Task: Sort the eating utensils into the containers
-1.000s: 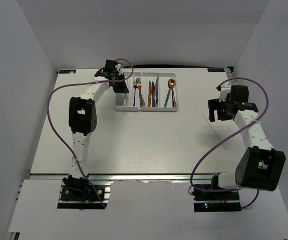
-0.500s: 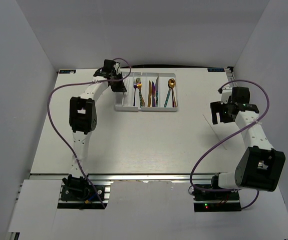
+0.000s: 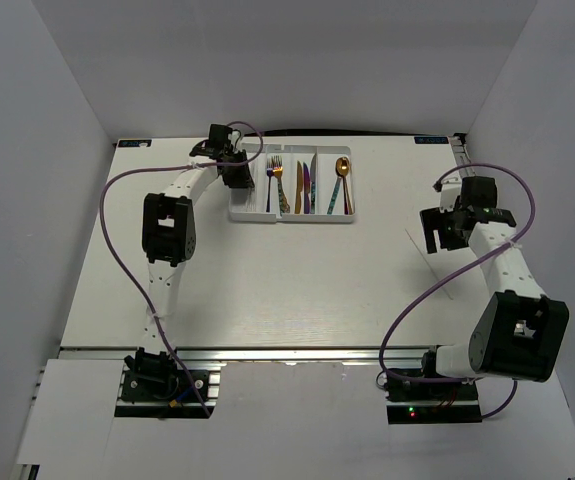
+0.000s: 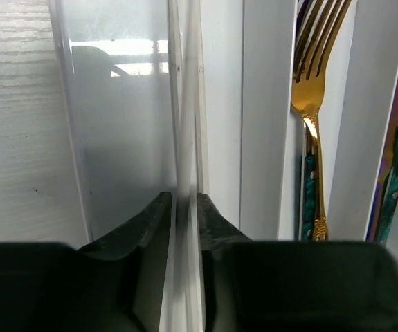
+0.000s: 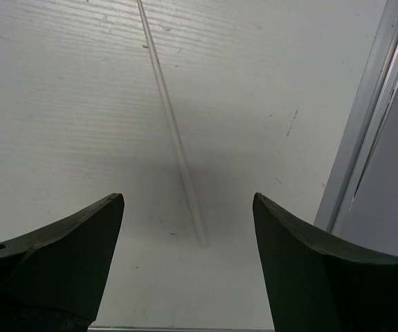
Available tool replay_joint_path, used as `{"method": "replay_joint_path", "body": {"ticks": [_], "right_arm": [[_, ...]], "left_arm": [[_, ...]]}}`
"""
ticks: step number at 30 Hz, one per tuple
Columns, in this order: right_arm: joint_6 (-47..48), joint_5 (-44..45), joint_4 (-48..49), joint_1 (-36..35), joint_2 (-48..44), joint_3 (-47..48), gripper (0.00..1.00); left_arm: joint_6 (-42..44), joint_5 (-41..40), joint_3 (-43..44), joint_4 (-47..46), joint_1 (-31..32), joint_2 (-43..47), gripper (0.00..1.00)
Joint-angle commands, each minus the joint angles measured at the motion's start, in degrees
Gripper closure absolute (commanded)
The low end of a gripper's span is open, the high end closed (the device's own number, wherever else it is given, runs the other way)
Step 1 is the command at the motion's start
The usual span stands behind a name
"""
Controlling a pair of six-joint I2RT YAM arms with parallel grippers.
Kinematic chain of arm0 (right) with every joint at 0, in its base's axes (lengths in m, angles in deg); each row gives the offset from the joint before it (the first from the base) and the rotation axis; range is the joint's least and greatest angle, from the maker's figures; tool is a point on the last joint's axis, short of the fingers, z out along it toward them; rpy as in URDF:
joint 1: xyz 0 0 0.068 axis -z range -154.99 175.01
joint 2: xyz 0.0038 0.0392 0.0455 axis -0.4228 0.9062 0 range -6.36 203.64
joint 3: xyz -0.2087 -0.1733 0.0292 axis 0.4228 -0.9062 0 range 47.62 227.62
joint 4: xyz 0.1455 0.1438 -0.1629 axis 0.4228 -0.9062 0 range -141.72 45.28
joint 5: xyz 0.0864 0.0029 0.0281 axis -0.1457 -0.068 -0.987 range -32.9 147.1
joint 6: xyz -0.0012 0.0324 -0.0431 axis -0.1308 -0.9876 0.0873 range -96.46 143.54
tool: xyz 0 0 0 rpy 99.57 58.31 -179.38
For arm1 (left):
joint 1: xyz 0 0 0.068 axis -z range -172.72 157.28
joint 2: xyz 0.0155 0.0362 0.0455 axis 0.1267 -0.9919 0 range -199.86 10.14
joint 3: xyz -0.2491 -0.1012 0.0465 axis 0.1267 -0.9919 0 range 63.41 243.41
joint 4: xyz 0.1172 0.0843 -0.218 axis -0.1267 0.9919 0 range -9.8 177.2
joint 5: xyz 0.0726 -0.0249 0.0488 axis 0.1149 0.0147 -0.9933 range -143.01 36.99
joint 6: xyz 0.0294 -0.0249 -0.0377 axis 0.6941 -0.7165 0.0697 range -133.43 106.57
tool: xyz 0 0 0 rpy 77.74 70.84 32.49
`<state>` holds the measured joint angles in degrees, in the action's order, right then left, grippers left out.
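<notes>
The white four-compartment tray (image 3: 292, 219) sits at the back middle of the table. In it lie a gold fork (image 3: 276, 180), purple and teal-handled knives (image 3: 306, 186) and a gold spoon (image 3: 341, 172). My left gripper (image 3: 239, 172) is at the tray's left side. In the left wrist view its jaws (image 4: 185, 200) stand narrowly open on either side of a thin pale stick in the tray's left compartment, with the gold fork (image 4: 313, 83) one compartment over. My right gripper (image 3: 437, 228) hovers wide open and empty over bare table at the right; no utensil lies between its fingers (image 5: 188, 197).
A thin pale stick (image 5: 174, 131) lies on the table under the right gripper, seen from above as a slanted line (image 3: 432, 262). The table's metal edge rail (image 5: 372, 138) and the right wall are close by. Purple cables loop over both arms.
The left jaws have eased apart a little around the pale stick in the tray. The right gripper has drifted slightly toward the near side. The tray and utensils have not moved.
</notes>
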<state>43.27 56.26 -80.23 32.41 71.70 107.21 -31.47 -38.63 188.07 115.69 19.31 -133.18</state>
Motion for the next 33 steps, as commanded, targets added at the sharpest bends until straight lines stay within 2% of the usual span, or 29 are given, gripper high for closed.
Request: {"method": "replay_joint_path", "body": {"ticks": [1,3,6,15,23,29,32,33], "right_arm": [[2.16,3.12,-1.93,0.16,-0.8,-1.67,0.2],[3.12,4.62,-2.11,0.16,-1.77,-2.98,0.22],[3.83,7.25,-2.37,0.16,-2.82,-6.32,0.25],[4.71,11.65,2.36,0.16,-0.9,-11.43,0.33],[3.48,8.85,7.47,0.16,7.0,-10.64,0.39],[3.48,7.0,11.24,0.16,13.24,-9.85,0.5],[3.21,5.51,12.3,0.07,16.06,-9.67,0.62],[3.13,5.15,12.48,-0.01,16.76,-9.58,0.69]], "left_arm": [[0.29,0.22,1.64,-0.94,-0.43,1.74,0.66],[0.03,0.22,2.07,-1.12,-0.43,2.35,0.57],[-0.5,0.83,3.04,-1.65,-0.43,3.31,0.54],[1.6,-1.1,5.51,-8.05,0.01,7.79,0.51],[7.74,-4.79,2.61,-15.35,2.12,15.88,0.51],[12.15,-8.3,-4.77,-20.54,3.08,22.73,0.51],[13.21,-10.06,-7.76,-21.16,3.08,25.28,0.51],[13.9,-10.5,-8.55,-21.33,3.08,25.9,0.51]]}}
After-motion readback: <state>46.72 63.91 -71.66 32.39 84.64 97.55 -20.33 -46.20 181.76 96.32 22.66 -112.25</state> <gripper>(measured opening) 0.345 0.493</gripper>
